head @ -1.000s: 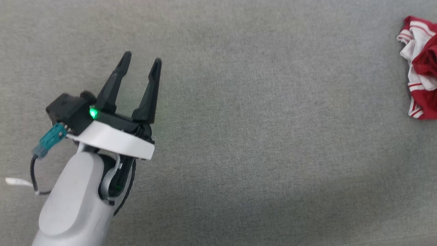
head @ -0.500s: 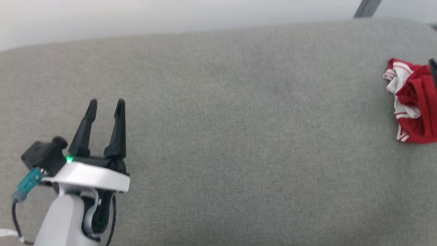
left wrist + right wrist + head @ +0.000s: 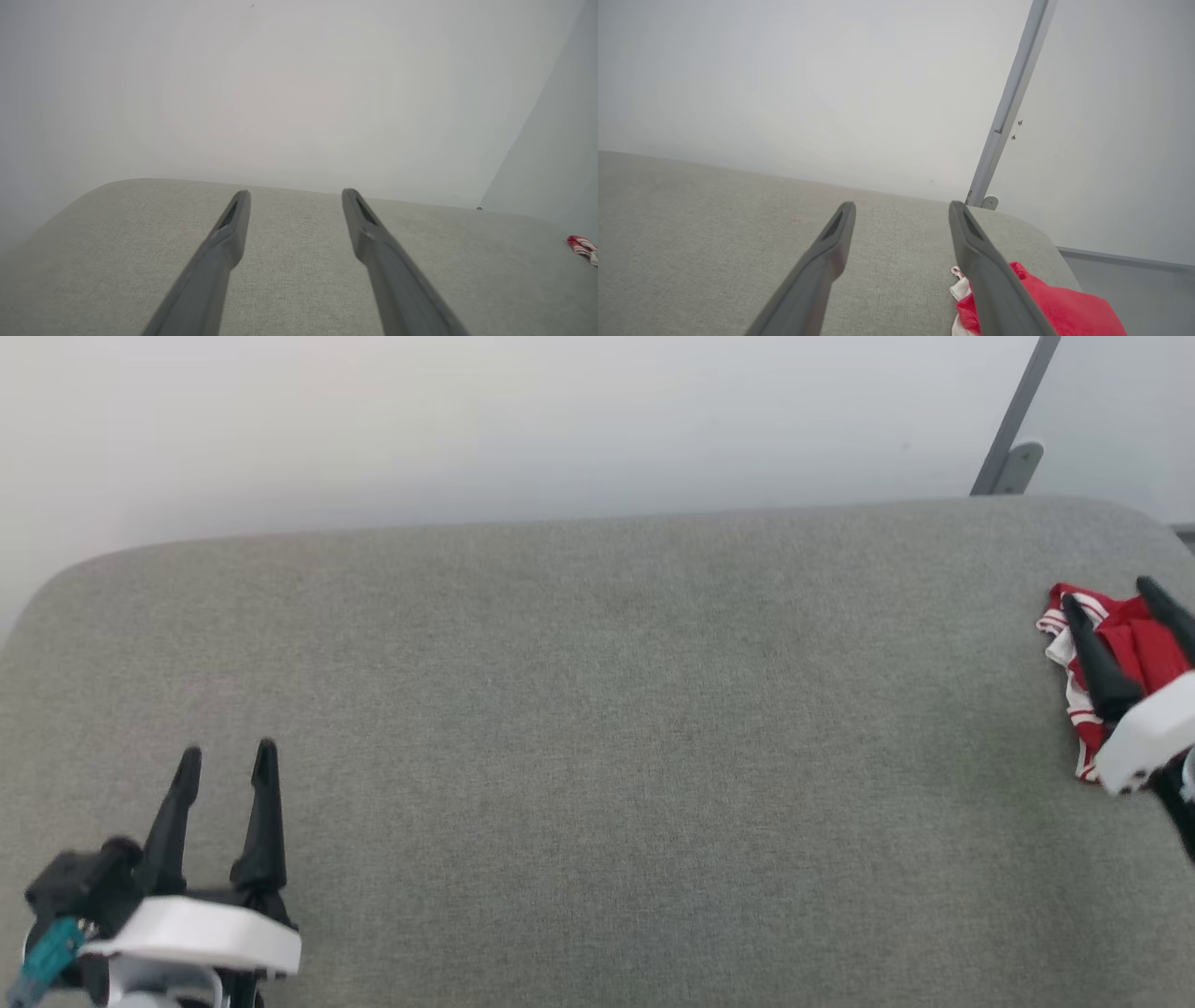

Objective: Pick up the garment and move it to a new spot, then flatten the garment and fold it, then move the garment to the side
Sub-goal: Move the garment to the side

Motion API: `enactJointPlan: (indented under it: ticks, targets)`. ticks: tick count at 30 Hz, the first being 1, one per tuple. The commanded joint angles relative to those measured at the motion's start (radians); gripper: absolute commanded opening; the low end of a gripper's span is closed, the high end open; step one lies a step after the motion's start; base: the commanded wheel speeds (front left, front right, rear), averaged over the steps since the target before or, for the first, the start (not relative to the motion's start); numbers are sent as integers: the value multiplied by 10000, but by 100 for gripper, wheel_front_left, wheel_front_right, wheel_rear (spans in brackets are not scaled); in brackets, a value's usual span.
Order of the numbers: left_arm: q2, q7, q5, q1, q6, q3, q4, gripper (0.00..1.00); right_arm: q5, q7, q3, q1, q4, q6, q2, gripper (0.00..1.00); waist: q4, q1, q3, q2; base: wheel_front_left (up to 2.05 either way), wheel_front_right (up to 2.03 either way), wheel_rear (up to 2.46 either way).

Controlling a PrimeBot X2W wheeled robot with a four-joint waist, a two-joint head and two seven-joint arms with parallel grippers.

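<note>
though crumpled into a small heap, plainly the garment (image 3: 1134,644): red folds, white cloth with red stripes along the left edge, lying on the grey padded surface (image 3: 597,709) near its far right rounded corner. no lettering readable in the bunching. from the right wrist, seen as red and white cloth low in that view, behind the right-hand finger (image 3: 985,270) and showing on both sides of it; from the left wrist, as a tiny red-and-white scrap at the far right edge.

across it in the head view, the right gripper (image 3: 1108,595), reaching in from the right edge, fingers slanting up and to the left over the heap, jaws wide apart and clasping nothing. cannot tell whether touching the cloth. white wrist ring (image 3: 1148,733) just below the heap, forearm cut off by the frame.

well apart, at the lower left of the head view, the left gripper (image 3: 229,749): fingers pointing away from the robot over the padding, jaws likewise spread. white cuff (image 3: 196,938) and teal connector (image 3: 51,957) behind the fingers.

beyond the padding's far edge, a pale wall (image 3: 467,420); past the far right corner, a slanted grey post (image 3: 1018,420).
</note>
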Motion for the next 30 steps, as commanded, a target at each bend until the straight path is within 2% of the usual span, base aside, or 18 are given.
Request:
enactJointPlan:
  ticks: [1,4,10,18,30]
  targets:
    - [-52,-48,59,243,-24,66,-80,100,-215,-33,-318,489,-242,-4,119,100,50,0,-163,-1,0,0,0]
    - [-10,-48,131,687,-24,239,-231,100,-812,-36,-1204,1385,-995,-4,472,100,78,0,-317,-1,0,0,0]
    - [-279,-48,581,1438,-24,917,-796,100,-1893,-37,-2548,3064,-2224,-4,1172,100,173,0,-474,-1,0,0,0]
    - [-626,-48,972,2064,-24,1263,-1073,100,-2569,-38,-3517,4582,-3622,-4,1923,100,258,0,-660,-1,0,0,0]
    - [-679,-49,909,2931,-24,1149,-1343,100,-3120,-39,-4645,6477,-5490,-3,2858,100,417,0,-862,-1,0,0,0]
